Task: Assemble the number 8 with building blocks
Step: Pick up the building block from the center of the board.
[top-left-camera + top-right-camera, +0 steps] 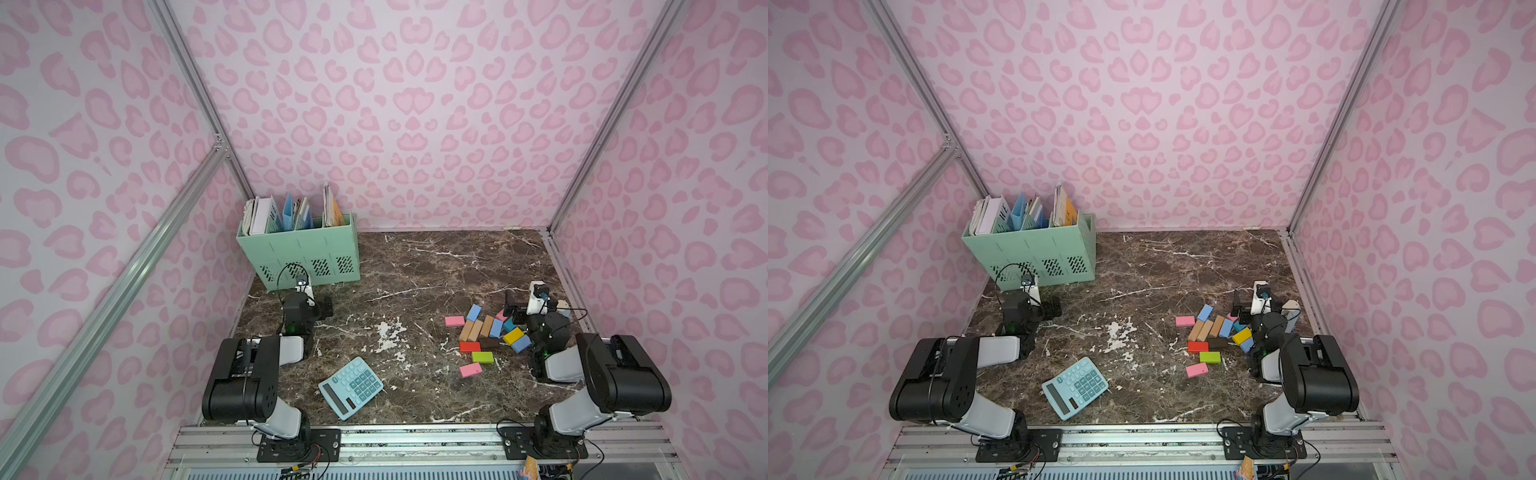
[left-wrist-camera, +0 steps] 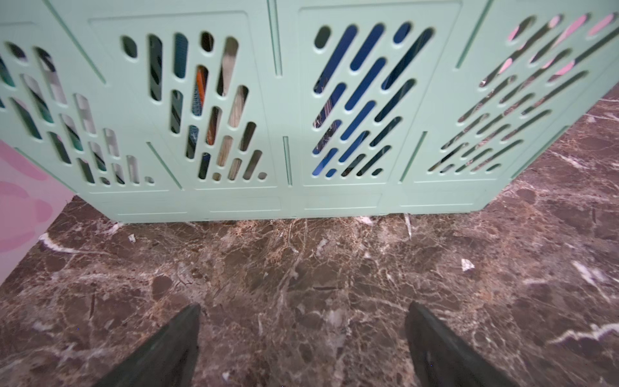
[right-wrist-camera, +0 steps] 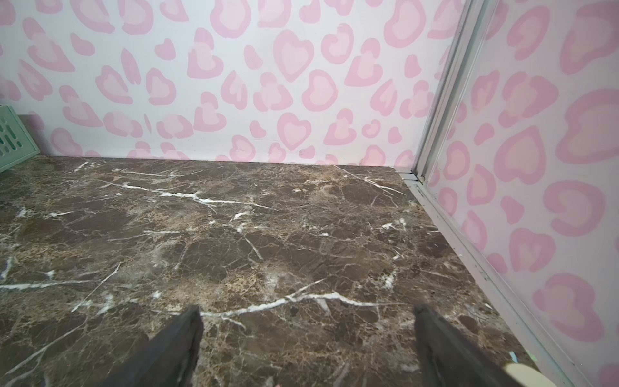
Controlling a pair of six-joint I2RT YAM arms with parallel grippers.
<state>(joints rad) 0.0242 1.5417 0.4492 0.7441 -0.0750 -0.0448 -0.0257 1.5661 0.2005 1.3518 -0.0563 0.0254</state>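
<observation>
No 8 laid yet, by my reading: the building blocks (image 1: 487, 326) lie in a loose heap on the right of the marble table (image 1: 415, 270), just beside your right gripper (image 3: 308, 311). Both claws gape wide and hold nothing; the right one looks past the heap at bare marble, while the left gripper (image 2: 303, 308) faces the green file rack (image 2: 284, 110), well apart from the blocks. Next you likely need the right claw over the heap, on an outlying pink block (image 1: 471, 370).

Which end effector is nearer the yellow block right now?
Right. The right end effector sits just beyond the yellow block, jaws open; the left end effector is across the table, facing the green file organizer.
</observation>
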